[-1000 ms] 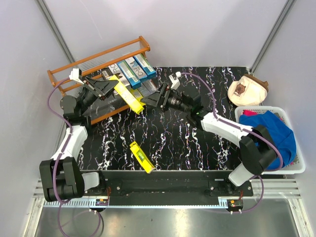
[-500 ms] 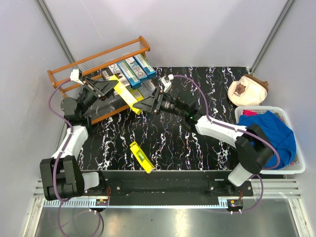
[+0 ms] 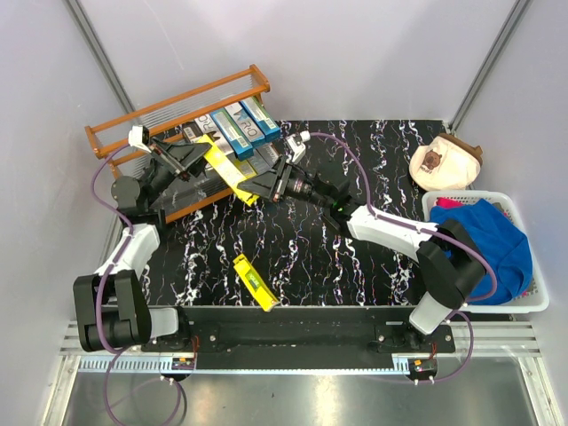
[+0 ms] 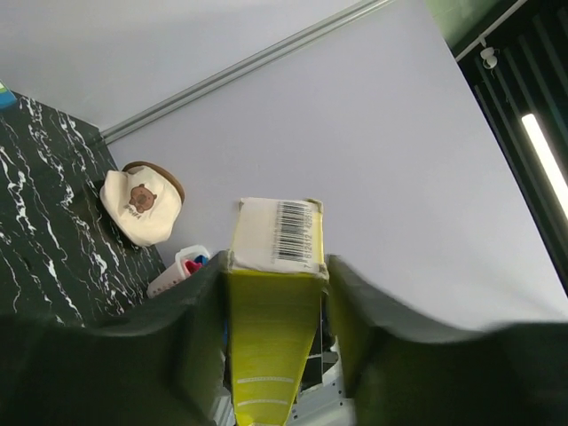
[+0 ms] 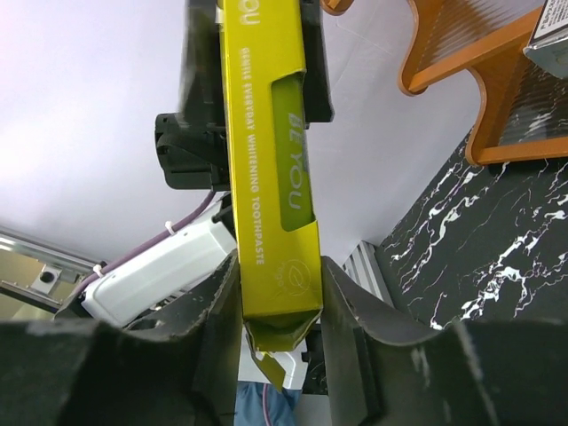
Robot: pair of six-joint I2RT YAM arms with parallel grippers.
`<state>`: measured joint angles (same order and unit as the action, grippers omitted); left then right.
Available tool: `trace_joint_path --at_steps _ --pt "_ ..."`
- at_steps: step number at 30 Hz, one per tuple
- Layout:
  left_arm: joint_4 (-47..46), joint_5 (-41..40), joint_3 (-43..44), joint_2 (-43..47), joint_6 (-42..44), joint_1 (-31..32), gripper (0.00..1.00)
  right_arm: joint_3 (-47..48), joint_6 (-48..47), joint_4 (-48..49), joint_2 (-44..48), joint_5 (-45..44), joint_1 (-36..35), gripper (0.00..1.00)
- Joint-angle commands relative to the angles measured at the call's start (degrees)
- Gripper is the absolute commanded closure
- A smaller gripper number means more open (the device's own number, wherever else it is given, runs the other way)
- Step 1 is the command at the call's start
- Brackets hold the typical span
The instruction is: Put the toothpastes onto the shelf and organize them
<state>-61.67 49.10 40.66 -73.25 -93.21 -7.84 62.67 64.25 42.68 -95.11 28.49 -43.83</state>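
A yellow toothpaste carton (image 3: 226, 169) hangs slanted in the air in front of the orange-brown shelf (image 3: 177, 99). My left gripper (image 3: 197, 158) is opening around its upper end, whose barcoded end flap (image 4: 275, 235) shows between the fingers (image 4: 200, 302). My right gripper (image 3: 251, 188) is shut on its lower end, where the bottom flap (image 5: 275, 333) is crumpled. Several blue-teal and silver toothpastes (image 3: 235, 124) lie on the shelf's tiers. Another yellow toothpaste (image 3: 254, 282) lies on the table near the front edge.
A white basket (image 3: 484, 197) with a blue cloth (image 3: 484, 240) stands at the right edge of the table. A cream bear-face cap (image 3: 445, 161) lies behind it. The shelf's end post (image 5: 479, 80) is close beside my right gripper.
My right gripper moved left onto the carton's lower end and closed on it. The left gripper stayed on the upper end, its jaws easing slightly.
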Motion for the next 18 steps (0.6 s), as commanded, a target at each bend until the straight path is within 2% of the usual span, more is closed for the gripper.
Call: trace_joint_path --at_steps 1,2,3,6,7,8,9,10,11,13,17,18 --pt "-3.91 1.69 0.82 0.65 1.18 -0.16 0.37 2.01 0.26 1.80 2.03 -0.72 0.33 0.65" --pt "-1.46 2.05 1.43 0.83 3.10 -0.16 0.31 1.93 0.26 1.01 2.21 -1.15 0.59 0.65" --pt "0.30 2.22 1.70 1.09 4.51 -0.16 0.19 1.23 0.26 0.40 2.38 -1.50 0.94 0.66" --pt "12.59 2.75 3.28 3.63 13.20 -0.16 0.01 -0.44 0.26 -1.36 3.88 -2.39 2.17 0.68" --pt "17.06 2.49 4.76 4.17 16.36 -0.16 0.01 -0.80 0.18 -1.54 4.66 -2.39 2.52 0.68" --pt "27.72 2.14 5.64 4.69 23.35 -0.16 0.01 -1.50 -0.09 -1.89 5.11 -2.47 2.87 0.69" --pt "33.40 0.40 6.78 5.57 27.34 -0.16 0.01 -1.76 -0.26 -3.20 5.55 -2.65 3.31 0.69" --pt "46.51 -1.19 9.58 5.93 31.56 -0.16 0.01 -2.03 -0.96 -4.00 6.51 -2.82 3.58 0.69" --pt "52.47 -3.03 11.17 6.02 39.60 -0.08 0.01 -2.55 -1.32 -4.61 6.95 -2.74 3.75 0.69" --pt "64.32 -8.22 14.69 6.28 45.37 -0.08 0.01 -3.08 -2.37 -6.28 8.00 -2.13 4.19 0.69" --pt "74.13 -16.65 17.51 8.38 55.31 -0.07 0.01 -4.84 -3.95 -8.83 8.63 1.03 4.55 0.70" --pt "75.80 -21.19 18.04 9.70 56.55 0.01 0.01 -5.10 -4.65 -9.97 8.63 1.91 4.63 0.70"
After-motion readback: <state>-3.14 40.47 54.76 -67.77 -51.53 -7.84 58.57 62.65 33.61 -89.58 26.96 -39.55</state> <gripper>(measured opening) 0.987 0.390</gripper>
